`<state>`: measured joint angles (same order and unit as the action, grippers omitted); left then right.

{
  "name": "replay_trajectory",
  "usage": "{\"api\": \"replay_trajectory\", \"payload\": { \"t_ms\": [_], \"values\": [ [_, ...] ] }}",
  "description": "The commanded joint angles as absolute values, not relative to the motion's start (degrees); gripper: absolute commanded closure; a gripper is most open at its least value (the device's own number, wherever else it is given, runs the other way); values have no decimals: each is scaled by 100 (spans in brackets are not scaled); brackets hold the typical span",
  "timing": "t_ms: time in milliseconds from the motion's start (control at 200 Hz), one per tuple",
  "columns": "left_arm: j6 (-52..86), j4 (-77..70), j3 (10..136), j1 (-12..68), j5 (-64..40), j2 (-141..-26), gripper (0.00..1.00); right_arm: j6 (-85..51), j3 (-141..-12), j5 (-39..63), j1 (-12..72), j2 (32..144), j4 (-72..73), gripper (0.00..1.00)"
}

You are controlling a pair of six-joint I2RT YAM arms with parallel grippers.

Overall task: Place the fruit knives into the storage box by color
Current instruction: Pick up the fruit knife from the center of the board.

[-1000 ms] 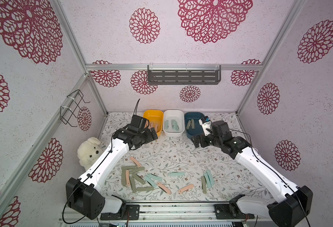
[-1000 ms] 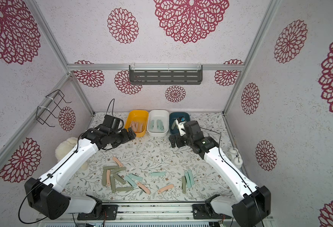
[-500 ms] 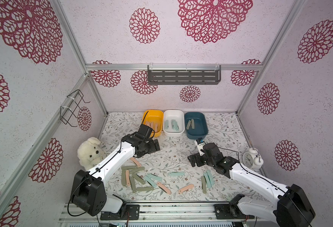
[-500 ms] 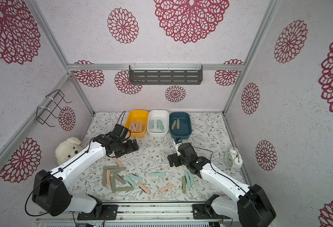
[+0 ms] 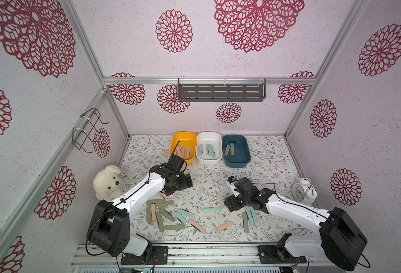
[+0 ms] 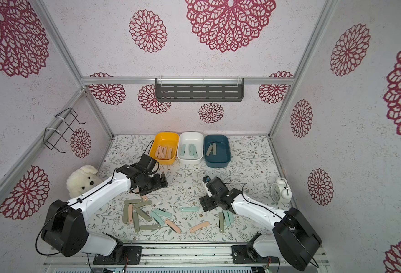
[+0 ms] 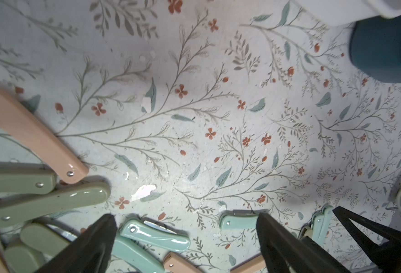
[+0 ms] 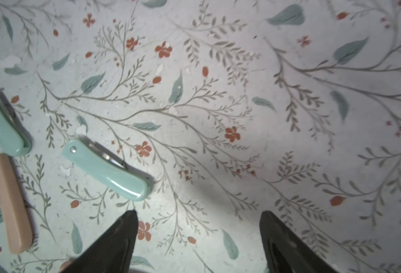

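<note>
Sorting is running partway: a few pink knives (image 5: pixel 183 151) are lying in the yellow bin (image 5: pixel 184 135), teal in the white bin (image 5: pixel 208 161), two olive in the blue bin (image 5: pixel 237 164), at the table's (image 5: pixel 265 165) far edge. Well over a dozen are waiting near the front edge. The left gripper (image 7: pixel 185 217) and right gripper (image 8: pixel 198 214) are hovering there, spread and empty.

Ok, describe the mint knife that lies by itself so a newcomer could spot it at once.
On the floral table, look in front of the three bins. Between the tangled pile and the right gripper lies the mint knife. It alone among the loose mint ones touches nothing and lies crosswise; the others overlap or sit paired.
</note>
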<state>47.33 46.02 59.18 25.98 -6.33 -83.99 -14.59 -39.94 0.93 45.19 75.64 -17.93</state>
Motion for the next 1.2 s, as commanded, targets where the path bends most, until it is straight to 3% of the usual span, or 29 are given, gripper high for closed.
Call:
{"api": "replay_trajectory", "payload": {
  "t_ms": [0, 145, 415, 600, 786, 1031, 1196],
  "values": [
    [4930, 4599, 5717, 2599, -973, -8168, 3, -1366, -4291, 255, 4902, 7803, -1984, 17],
    [4894, 4620, 5530, 2591, -980, -8118, 3, -1188, -4553, -38, 5329, 8340, -1977, 14],
    [4777, 4522, 5610, 2560, -931, -8314, 3, -864, -4995, -307, 5348, 9104, -1954, 12],
    [4722, 4369, 5620, 2479, -1037, -8434, 3, -1027, -5259, -497, 5073, 9488, -1938, 19],
    [4663, 4258, 5675, 2426, -1107, -8536, 3, -1105, -5460, -224, 4707, 9624, -1978, 35],
    [4658, 4047, 5652, 2426, -1322, -8712, 3, -1146, -5669, 252, 4632, 9822, -1787, 32],
    [4605, 4090, 5559, 2428, -1368, -8645, 3, -1226, -5933, 426, 4606, 10269, -1532, 36]
  ]
}}
